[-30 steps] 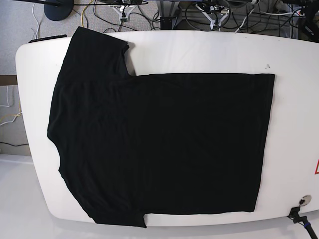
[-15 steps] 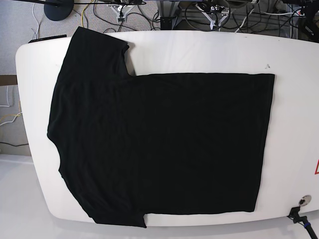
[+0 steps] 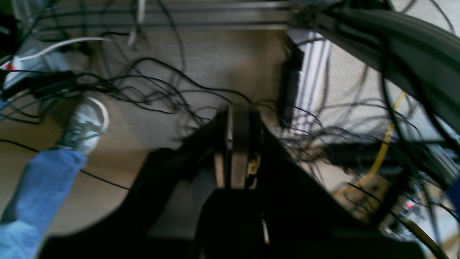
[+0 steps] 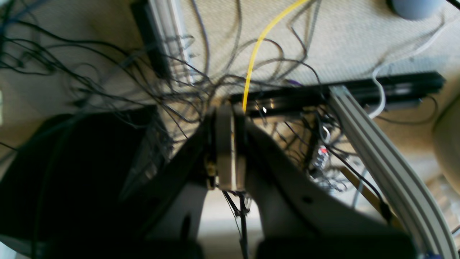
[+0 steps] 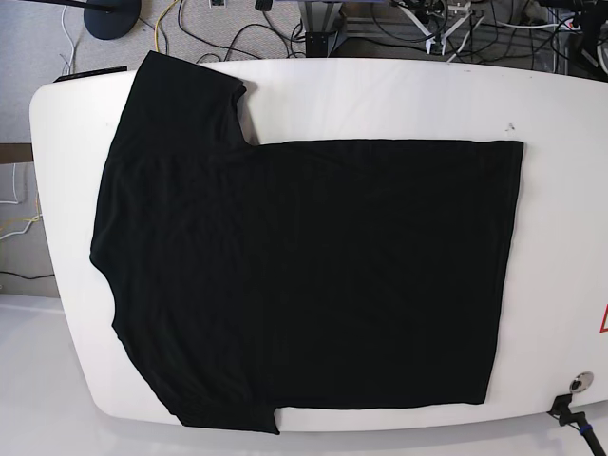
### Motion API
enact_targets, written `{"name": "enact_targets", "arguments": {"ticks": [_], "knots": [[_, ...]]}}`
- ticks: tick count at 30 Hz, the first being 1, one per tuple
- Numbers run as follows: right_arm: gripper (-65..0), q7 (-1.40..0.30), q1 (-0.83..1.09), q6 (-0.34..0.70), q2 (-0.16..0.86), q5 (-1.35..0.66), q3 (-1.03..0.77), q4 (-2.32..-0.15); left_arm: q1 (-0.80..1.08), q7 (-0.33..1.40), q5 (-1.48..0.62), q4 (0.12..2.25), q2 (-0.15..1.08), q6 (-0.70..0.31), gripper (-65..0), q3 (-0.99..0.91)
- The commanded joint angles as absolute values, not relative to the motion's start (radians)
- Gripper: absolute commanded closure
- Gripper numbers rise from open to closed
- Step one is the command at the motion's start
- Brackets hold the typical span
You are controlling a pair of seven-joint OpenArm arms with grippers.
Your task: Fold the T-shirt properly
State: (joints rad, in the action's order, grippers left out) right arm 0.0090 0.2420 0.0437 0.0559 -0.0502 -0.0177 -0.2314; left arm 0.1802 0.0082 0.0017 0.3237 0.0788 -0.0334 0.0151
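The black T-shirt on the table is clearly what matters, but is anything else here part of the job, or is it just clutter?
Part of the job:
T-shirt, spread flat
white table under it
left hand and right hand, both shut

Just lying about:
floor cables
yellow cable
someone's shoe

White table [image 5: 560,199] w/ rounded corners fills most of the base view. Black T-shirt [image 5: 313,275] lies flat on it, spread sideways: sleeves toward the view's left, straight hem toward the right. One sleeve reaches the far edge, the other the near edge. Bare strips of tabletop show at left, right & along the far side. Small dark speck [image 5: 509,124] on the far right part; a small round metal fitting [image 5: 580,382] near the right front corner.
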Motion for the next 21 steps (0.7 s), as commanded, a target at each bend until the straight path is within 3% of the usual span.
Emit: {"name": "enact_targets", "arguments": {"ticks": [1, 9, 21], "knots": [[-0.4, 0.003, 0.263, 0.044, 0.057, -0.049, -0.02, -0.252, 0.197, 0.006, 0.003, 0.339, 0.081, -0.034, 0.0, 0.014], [-0.1, -0.001, 0.357, 0.033, 0.068, -0.047, -0.021, -0.348, 0.321, 0.01, -0.003, 0.512, 0.133, -0.036, -0.7, 0.02], [0.0, -0.041, 0.704, 0.034, 0.19, -0.043, -0.02, -0.903, 0.62, -0.001, -0.028, 0.946, 0.265, -0.037, -0.4, 0.024]]}}
